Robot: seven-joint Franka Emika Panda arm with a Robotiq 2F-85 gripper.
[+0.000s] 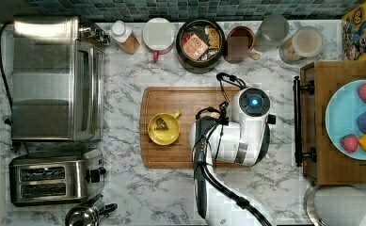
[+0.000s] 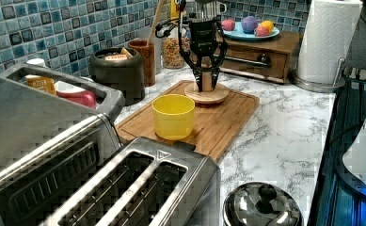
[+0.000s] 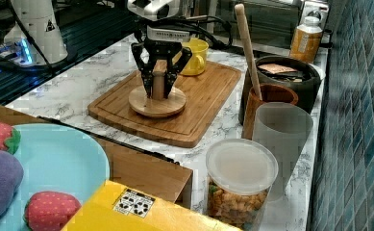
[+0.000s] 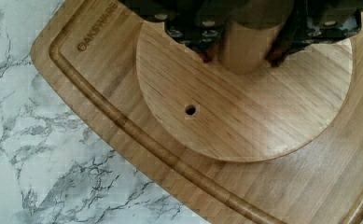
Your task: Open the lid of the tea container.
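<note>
The tea container [image 1: 201, 44] is a wide black tub standing uncovered at the back of the counter, with red and tan sachets visible inside; it also appears as the tub [image 2: 117, 70] and the tub [image 3: 285, 79]. Its round wooden lid [image 3: 157, 103] lies flat on the cutting board [image 3: 208, 106], well away from the tub. My gripper [image 3: 158, 91] points straight down over the lid, shut on its upright wooden knob [image 4: 249, 46]. In the wrist view both fingertips press the knob's sides above the lid disc [image 4: 244, 116]. In the left view the gripper [image 2: 206, 87] stands over the lid [image 2: 207, 95].
A yellow mug [image 1: 163, 128] sits on the board to the top view's left of the arm. A white-topped jar [image 1: 158, 35] and a brown cup with a wooden spoon [image 1: 239, 44] flank the tub. A toaster oven [image 1: 53, 80] and a wooden drawer unit [image 1: 331, 122] bound the sides.
</note>
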